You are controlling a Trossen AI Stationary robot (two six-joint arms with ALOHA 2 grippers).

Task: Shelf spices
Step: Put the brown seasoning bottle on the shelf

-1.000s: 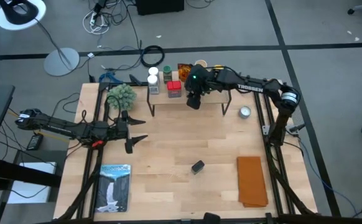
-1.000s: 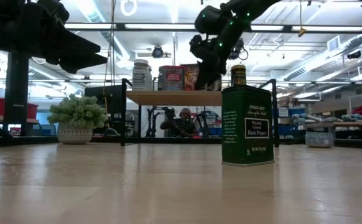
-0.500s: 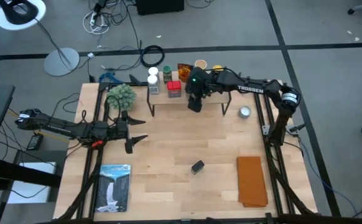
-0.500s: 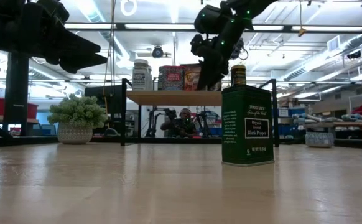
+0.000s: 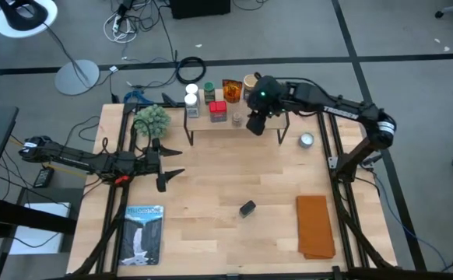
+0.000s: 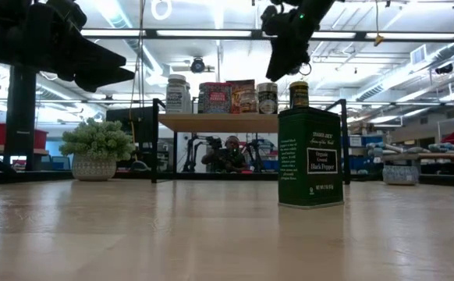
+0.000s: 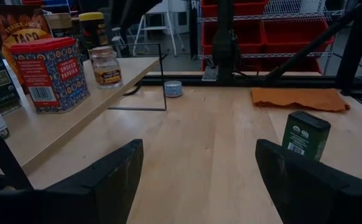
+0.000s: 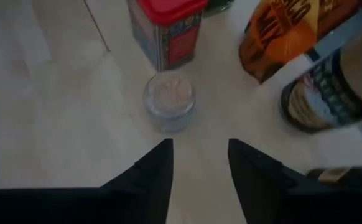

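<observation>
Above the shelf [image 5: 211, 124], toward its right end: right gripper [image 5: 255, 124], fingers parted with a narrow gap, nothing between them. Small clear glass jar [image 8: 168, 99] stood free on the shelf's front edge just beside the red paprika tin [image 7: 49, 65]; orange taco packet [image 8: 287, 31] and a dark-labelled jar [image 8: 324, 87] close behind it. Risk, as judged: fingers hung low over tightly packed stock, so a sideways sweep could tip the small jar off the front edge or topple the packet. Left gripper [image 5: 163, 165] waited wide open and empty near the table's left edge beside the potted plant [image 5: 151, 118]. Green black-pepper tin [image 6: 310, 156] remained unshelved, mid-table toward the front edge; its tall narrow form could topple under an off-centre pinch
</observation>
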